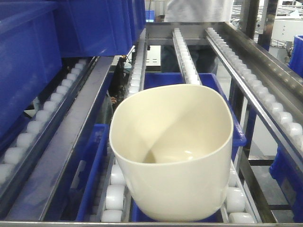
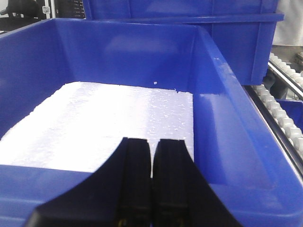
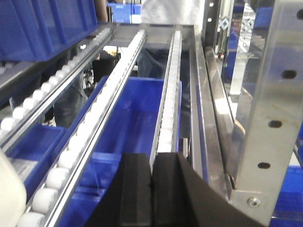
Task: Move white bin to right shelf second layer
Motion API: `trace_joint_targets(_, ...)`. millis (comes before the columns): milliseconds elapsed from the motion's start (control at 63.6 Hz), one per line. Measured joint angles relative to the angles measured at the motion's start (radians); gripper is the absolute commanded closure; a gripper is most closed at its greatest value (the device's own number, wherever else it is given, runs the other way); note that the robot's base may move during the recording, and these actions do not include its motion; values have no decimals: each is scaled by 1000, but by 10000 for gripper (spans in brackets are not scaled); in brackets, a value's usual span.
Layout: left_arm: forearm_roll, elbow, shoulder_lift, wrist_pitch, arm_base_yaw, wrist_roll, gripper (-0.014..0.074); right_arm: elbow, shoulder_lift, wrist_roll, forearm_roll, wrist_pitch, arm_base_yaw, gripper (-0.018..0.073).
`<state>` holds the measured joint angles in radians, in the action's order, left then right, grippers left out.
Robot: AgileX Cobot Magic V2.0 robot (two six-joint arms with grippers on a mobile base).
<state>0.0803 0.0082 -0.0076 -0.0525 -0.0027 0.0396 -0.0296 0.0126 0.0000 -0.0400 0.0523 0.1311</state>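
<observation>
The white bin (image 1: 173, 151) sits across two roller rails of the grey rack level (image 1: 187, 61), near its front end, slightly tilted and empty. A sliver of it also shows at the lower left of the right wrist view (image 3: 9, 194). My right gripper (image 3: 152, 156) is shut and empty, to the right of the bin and apart from it, above a roller rail (image 3: 165, 113). My left gripper (image 2: 152, 142) is shut and empty, above the near wall of a blue crate (image 2: 227, 94) lined with white foam (image 2: 94, 118). Neither gripper shows in the front view.
Blue crates (image 1: 71, 28) stand on the rollers at the upper left. Another blue crate (image 1: 165, 78) lies on the level below the bin. A steel upright with holes (image 3: 270, 109) stands close on the right. A person in white (image 1: 199, 9) is behind the rack.
</observation>
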Motion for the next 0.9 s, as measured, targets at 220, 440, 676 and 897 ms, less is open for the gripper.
trace_joint_targets(220, 0, 0, 0, 0, 0, 0, 512, 0, 0, 0, 0, -8, 0, 510)
trace_joint_targets(440, 0, 0, 0, 0, 0, 0, 512, 0, 0, 0, 0, -8, 0, 510)
trace_joint_targets(676, 0, 0, 0, 0, 0, 0, 512, 0, 0, 0, 0, -8, 0, 510)
trace_joint_targets(897, 0, 0, 0, 0, 0, 0, 512, 0, 0, 0, 0, -8, 0, 510)
